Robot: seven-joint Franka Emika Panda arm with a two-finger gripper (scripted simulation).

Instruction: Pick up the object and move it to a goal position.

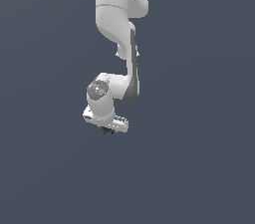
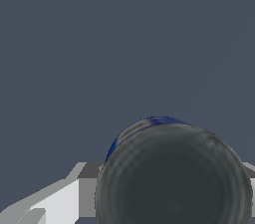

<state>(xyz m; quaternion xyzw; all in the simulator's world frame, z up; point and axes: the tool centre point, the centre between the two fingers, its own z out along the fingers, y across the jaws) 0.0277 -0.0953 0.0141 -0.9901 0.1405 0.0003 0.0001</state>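
Observation:
The object [image 2: 172, 173] is a small dark round puck with a blackish-grey top and a strip of blue along its side. It fills the lower right part of the wrist view close up. It sits between my gripper's [image 2: 173, 193] two grey-and-white fingers [image 2: 87, 188], which touch it on both sides. In the exterior view the white gripper [image 1: 106, 126] hangs below the bent arm, and only a dark sliver of the puck [image 1: 106, 131] shows under it. The frames do not show whether the puck rests on the surface or is lifted.
The white arm [image 1: 117, 24] comes down from the top of the exterior view. A plain dark grey-blue surface [image 1: 199, 158] lies all around. No goal marker shows.

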